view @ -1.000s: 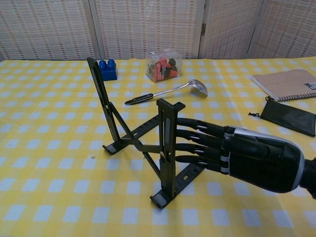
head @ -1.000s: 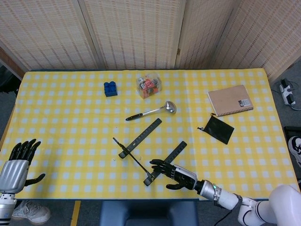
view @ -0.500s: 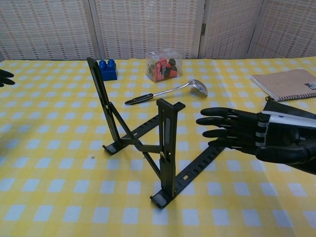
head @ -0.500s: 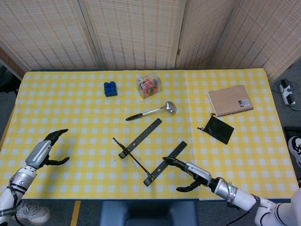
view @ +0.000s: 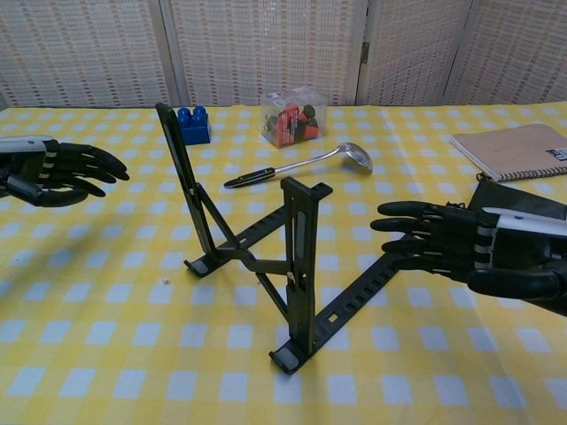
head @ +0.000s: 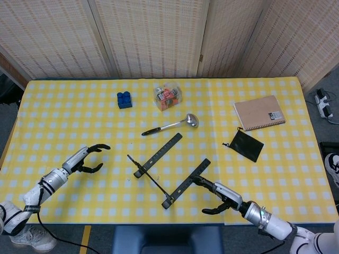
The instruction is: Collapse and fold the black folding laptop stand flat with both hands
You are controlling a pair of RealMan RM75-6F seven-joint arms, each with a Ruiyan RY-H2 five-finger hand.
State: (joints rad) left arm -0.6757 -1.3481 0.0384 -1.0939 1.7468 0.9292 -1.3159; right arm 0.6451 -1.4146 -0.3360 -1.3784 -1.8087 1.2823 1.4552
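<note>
Stand point(view: 266, 257): I see it upright, untouched.
Left hand point(view: 53, 170): fingers spread, empty.
Right hand point(view: 461, 248): fingers spread, empty.
Risk: my one-sided push could topple it.

Clear box point(head: 168, 97) contents too small to tell

Yellow-checked table point(head: 63, 121): stand point(head: 169, 170), ladle point(head: 170, 125), notebook point(head: 259, 112)

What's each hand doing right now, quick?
Left hand: open, holding nothing, left of the stand.
Right hand: open, holding nothing, right of the stand.
</note>
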